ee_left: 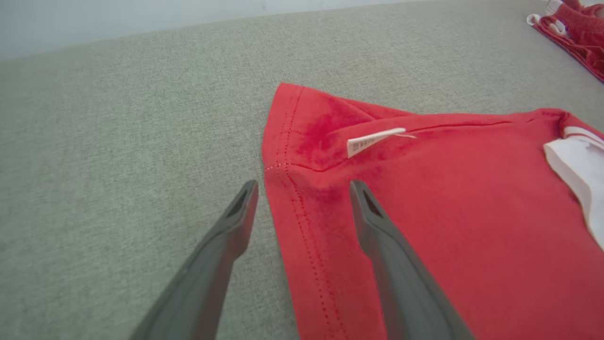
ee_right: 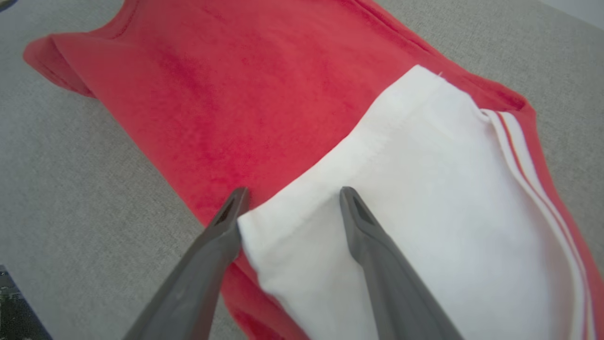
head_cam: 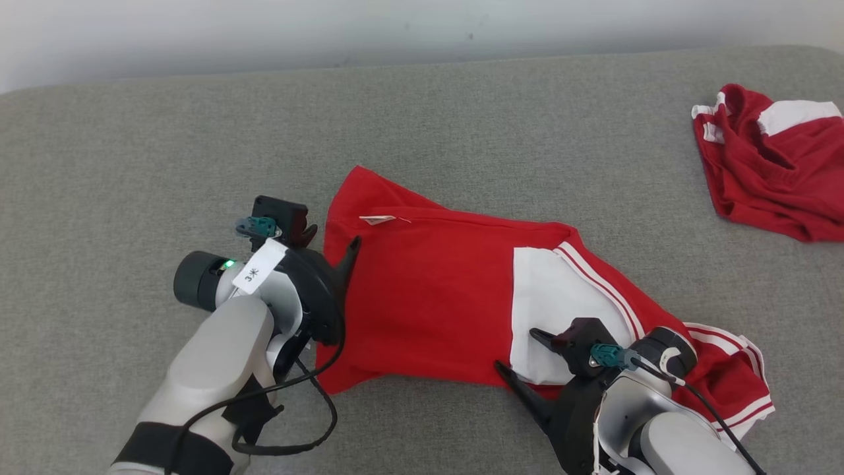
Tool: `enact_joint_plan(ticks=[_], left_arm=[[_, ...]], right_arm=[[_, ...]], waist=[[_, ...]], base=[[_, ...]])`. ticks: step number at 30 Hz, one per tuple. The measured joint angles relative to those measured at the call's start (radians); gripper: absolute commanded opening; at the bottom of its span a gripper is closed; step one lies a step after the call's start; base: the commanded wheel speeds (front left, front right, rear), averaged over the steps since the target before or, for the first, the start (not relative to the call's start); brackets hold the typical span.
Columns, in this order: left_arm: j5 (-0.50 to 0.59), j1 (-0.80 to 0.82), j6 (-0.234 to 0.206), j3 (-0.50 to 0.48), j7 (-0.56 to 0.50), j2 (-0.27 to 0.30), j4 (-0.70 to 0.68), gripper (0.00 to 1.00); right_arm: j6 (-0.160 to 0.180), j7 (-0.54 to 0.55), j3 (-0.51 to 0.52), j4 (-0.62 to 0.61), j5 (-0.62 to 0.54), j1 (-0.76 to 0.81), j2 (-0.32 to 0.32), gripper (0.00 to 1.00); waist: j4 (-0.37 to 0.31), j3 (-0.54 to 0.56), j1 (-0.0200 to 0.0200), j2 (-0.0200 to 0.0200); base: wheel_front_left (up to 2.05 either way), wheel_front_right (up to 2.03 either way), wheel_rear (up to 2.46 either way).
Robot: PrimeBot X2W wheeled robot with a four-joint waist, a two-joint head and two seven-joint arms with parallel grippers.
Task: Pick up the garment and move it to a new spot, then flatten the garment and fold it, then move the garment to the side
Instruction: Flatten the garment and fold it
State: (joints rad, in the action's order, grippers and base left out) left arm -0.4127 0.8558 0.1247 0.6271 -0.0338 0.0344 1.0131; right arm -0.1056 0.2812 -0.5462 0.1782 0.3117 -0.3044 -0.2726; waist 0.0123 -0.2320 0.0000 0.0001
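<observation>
A red garment with a white panel and white stripes lies spread on the grey padded surface. My left gripper is open at the garment's left hem. In the left wrist view this gripper straddles the stitched hem of the garment, one finger over grey cloth, the other over red fabric. My right gripper is open at the near edge. In the right wrist view it spans the corner of the white panel, with red fabric beyond.
A second red and white garment lies crumpled at the far right of the surface, also in the left wrist view. A white care label sticks out near the left hem. A pale wall runs along the back.
</observation>
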Motion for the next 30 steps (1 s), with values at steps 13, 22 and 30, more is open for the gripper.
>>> enact_joint_plan(ticks=[13,22,30], left_arm=[[-0.039,0.040,0.000,0.059,0.027,0.001,0.073,1.00],[-0.056,0.081,0.000,0.077,0.049,0.013,0.101,1.00],[-0.105,0.096,0.000,0.080,0.066,0.022,0.121,1.00]], right_arm=[[0.000,-0.010,-0.016,0.004,-0.016,-0.013,-0.002,1.00],[0.000,-0.019,-0.016,-0.013,-0.025,-0.013,-0.008,1.00],[0.000,-0.026,-0.018,-0.022,-0.032,-0.016,-0.008,1.00]], waist=[[-0.026,-0.025,0.0000,0.0000],[-0.030,-0.048,0.0000,0.0000],[-0.035,-0.073,0.0000,0.0000]], base=[[0.00,0.00,0.00],[0.00,0.00,0.00],[0.00,0.00,0.00]])
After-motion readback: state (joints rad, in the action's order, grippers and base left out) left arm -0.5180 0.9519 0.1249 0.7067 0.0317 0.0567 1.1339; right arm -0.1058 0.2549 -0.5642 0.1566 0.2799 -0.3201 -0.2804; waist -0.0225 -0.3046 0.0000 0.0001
